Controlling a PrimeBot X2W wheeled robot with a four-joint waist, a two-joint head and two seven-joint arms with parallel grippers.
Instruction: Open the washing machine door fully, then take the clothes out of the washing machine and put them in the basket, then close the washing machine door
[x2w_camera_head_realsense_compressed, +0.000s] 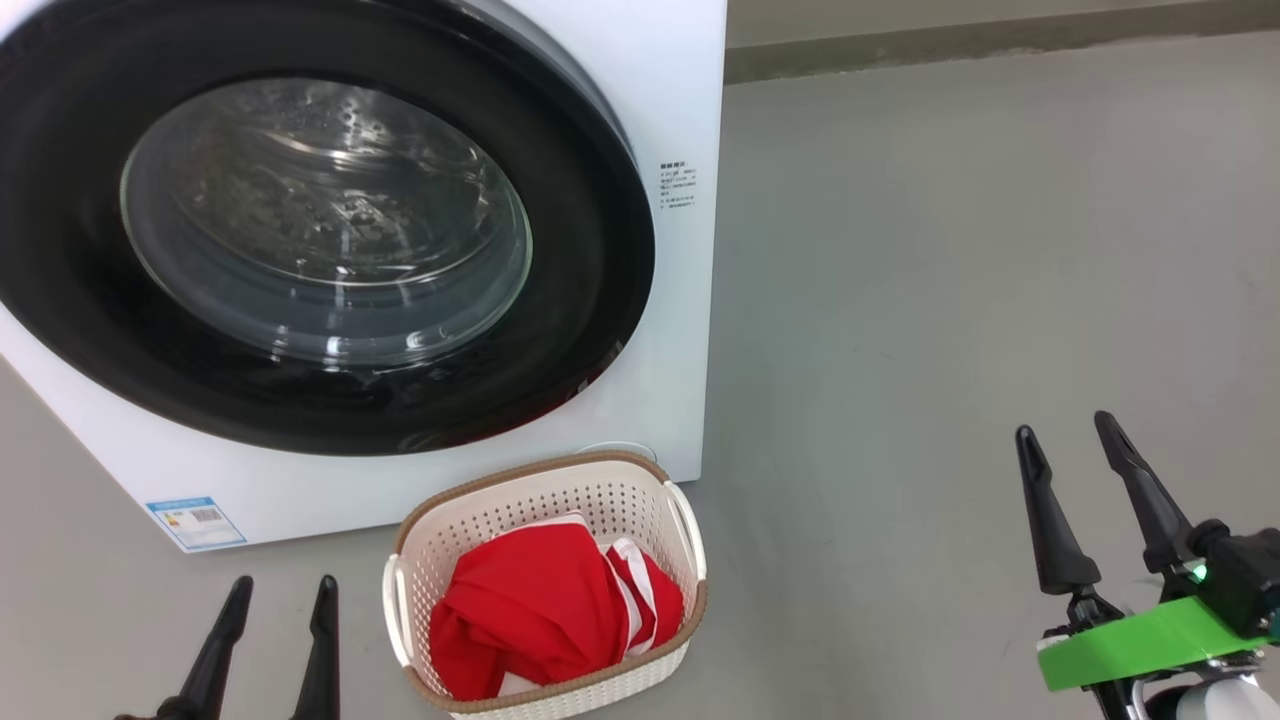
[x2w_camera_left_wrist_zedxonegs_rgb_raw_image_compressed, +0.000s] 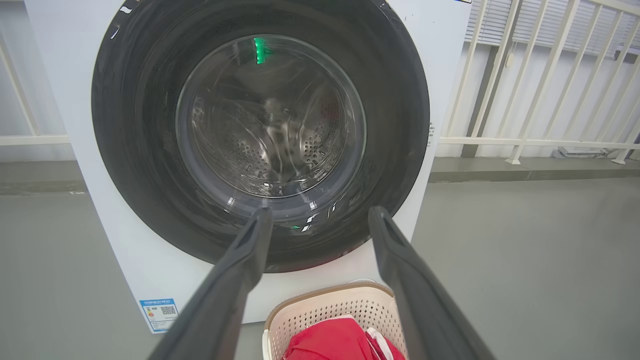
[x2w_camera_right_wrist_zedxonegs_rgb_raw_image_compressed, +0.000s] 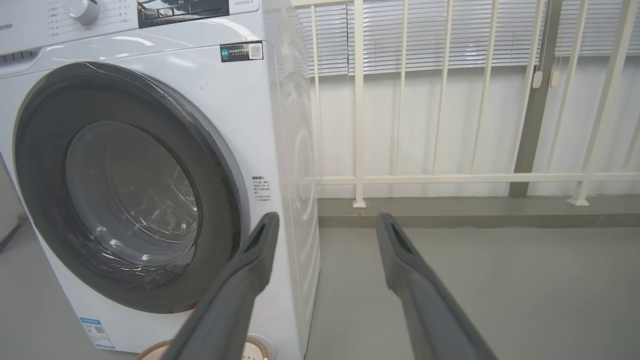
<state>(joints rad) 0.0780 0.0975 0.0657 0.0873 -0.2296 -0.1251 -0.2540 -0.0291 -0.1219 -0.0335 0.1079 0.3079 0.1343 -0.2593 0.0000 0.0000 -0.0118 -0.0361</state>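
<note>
Clothes (x2w_camera_head_realsense_compressed: 540, 610), bright red with white stripes, lie bunched up inside the basket (x2w_camera_head_realsense_compressed: 545, 478). The basket is cream with lots of little holes and a brown rim. It sits on the grey floor (x2w_camera_head_realsense_compressed: 950, 250), just in front of the washing machine (x2w_camera_head_realsense_compressed: 665, 110), near its lower right corner.

The washing machine is a big white box. The washing machine door (x2w_camera_head_realsense_compressed: 330, 225) is round, with a wide shiny black rim and a clear window. It sits flat against the front of the machine, shut. Through the window you can see the shiny drum with its small holes. A small blue sticker (x2w_camera_head_realsense_compressed: 195, 520) is low on the machine's front.

The left gripper (x2w_camera_head_realsense_compressed: 283, 585) is at the bottom left, beside the basket but not touching it. Its 2 dark fingers are spread apart and hold nothing. In the left wrist view they point at the low part of the door, with the basket below.

The right gripper (x2w_camera_head_realsense_compressed: 1065, 428) is far off to the right, over bare floor. Its 2 fingers are spread apart too, with nothing between them. Green tape (x2w_camera_head_realsense_compressed: 1140, 640) is stuck on it. In the right wrist view, a white railing (x2w_camera_right_wrist_zedxonegs_rgb_raw_image_compressed: 450, 177) stands behind the machine.
</note>
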